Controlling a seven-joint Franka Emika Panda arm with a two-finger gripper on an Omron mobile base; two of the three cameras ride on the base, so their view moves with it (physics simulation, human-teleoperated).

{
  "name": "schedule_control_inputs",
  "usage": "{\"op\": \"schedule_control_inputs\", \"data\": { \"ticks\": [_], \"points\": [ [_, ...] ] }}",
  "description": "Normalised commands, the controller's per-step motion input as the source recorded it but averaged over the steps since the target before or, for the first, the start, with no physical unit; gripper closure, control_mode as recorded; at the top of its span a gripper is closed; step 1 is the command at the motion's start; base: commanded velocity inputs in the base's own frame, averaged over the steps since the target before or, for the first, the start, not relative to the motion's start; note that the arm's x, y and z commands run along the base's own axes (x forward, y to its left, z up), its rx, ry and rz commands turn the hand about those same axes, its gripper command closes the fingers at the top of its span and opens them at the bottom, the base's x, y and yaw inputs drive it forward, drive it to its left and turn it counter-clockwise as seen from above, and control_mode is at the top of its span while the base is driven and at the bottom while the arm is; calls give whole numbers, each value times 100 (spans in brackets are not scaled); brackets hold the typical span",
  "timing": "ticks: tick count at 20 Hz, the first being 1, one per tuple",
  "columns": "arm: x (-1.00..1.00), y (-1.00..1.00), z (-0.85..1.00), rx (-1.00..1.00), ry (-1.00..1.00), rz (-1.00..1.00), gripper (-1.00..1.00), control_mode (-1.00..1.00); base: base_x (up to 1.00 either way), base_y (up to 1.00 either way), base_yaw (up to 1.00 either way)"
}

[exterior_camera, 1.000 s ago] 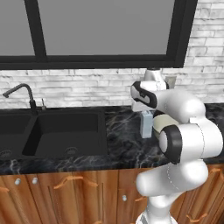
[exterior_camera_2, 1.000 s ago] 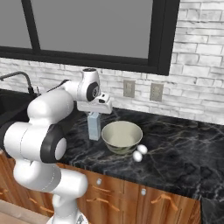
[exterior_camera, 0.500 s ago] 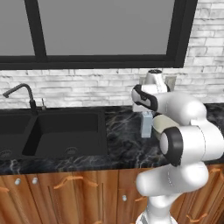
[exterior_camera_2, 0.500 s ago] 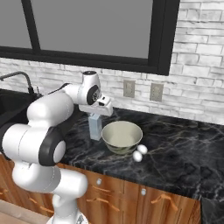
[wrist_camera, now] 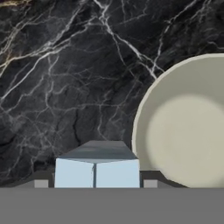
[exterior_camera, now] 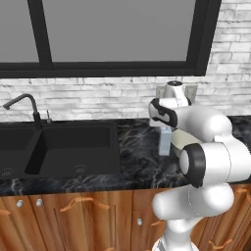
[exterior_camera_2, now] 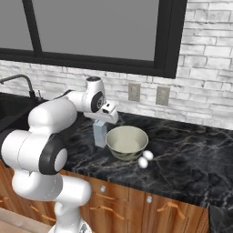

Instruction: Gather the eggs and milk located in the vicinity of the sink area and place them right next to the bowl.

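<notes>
Hand view looks straight down the pincer onto the gabled top of the milk, which sits squarely between the two dark tips at the lower edge; the pincer is clenched on the carton. Immediately to the pincer's right in that view lies the wide rim of the bowl, so close to the carton that hardly any dark marble surface shows between them.

Right base view confirms it: the milk stands upright directly beneath the pincer, its long axis vertical, its foot on or just above the surface, which I cannot tell apart. The bowl is just beside it on the side away from the sink. Two eggs rest by the bowl, at its near right side.

By my judgement the carton is still on its way down, so the coming move is to lower it onto the counter before letting go, clear of the bowl's rim.
</notes>
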Motion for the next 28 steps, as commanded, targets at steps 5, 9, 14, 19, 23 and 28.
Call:
{"op": "schedule_control_inputs", "data": {
  "ticks": [5, 9, 14, 19, 23, 28],
  "points": [
    [0, -10, -9, 0, 0, -2, 100, -100, 0, 0, 0],
    [0, 0, -10, 0, 0, 0, 100, -100, 0, 0, 0],
    [0, 0, -33, 0, 0, 0, 100, -100, 0, 0, 0],
    [0, 0, -4, 0, 0, 0, 100, -100, 0, 0, 0],
    [0, 0, 0, 0, 0, 0, -100, -100, 0, 0, 0],
    [0, 0, 0, 0, 0, 0, -100, -100, 0, 0, 0]
  ]
}}
